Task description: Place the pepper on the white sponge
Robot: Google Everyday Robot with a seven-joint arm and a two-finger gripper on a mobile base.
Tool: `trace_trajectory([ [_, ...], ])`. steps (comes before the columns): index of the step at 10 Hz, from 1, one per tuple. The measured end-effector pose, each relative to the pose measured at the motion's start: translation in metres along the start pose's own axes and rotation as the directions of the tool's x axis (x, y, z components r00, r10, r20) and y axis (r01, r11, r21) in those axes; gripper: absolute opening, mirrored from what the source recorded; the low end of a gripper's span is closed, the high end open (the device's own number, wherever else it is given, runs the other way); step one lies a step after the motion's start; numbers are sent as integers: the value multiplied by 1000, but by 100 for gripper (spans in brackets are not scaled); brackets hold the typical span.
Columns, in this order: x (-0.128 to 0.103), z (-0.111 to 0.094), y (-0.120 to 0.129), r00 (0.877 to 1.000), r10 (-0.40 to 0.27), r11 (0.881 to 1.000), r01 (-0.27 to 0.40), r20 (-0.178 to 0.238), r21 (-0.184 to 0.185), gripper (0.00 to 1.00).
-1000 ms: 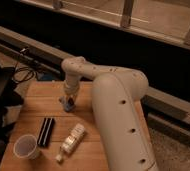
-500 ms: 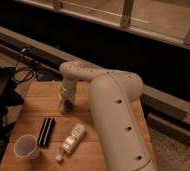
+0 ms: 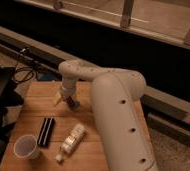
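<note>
White arm (image 3: 113,105) fills the right half of the view, its thick forearm rising from the bottom edge and its thinner end section bending at an elbow near the table's far edge, then pointing down; the gripper (image 3: 67,100) hangs at the end of it, low over the far part of the wooden table (image 3: 90,150), left of the table's middle line. The gripper is wide open; its tip is dark and merges with what lies under it. A small dark reddish thing (image 3: 74,104) sits at the gripper's right side, touching it or just beside it; it may be the pepper, though that is not certain. A pale yellowish-white patch (image 3: 57,99) shows at the gripper's left side, close against it; it may be the sponge, partly hidden by the gripper.

Nearer the camera, a black flat bar (image 3: 46,131) lies lengthwise on the wood; right of it a light-coloured bottle (image 3: 71,141) lies on its side, slanted, its narrow end toward the near edge; a pale cup (image 3: 26,146) stands upright at the near left corner, well apart from the gripper. Dark equipment (image 3: 0,95) and cables (image 3: 25,70) sit off the table's left side; a long dark ledge runs behind.
</note>
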Motion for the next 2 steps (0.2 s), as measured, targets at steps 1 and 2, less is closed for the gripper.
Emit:
trace_trajectory([
  [1, -2, -15, 3, 1000, -7, 1000, 7, 27, 10, 80],
  [2, -6, -47, 10, 997, -22, 999, 20, 71, 28, 80],
])
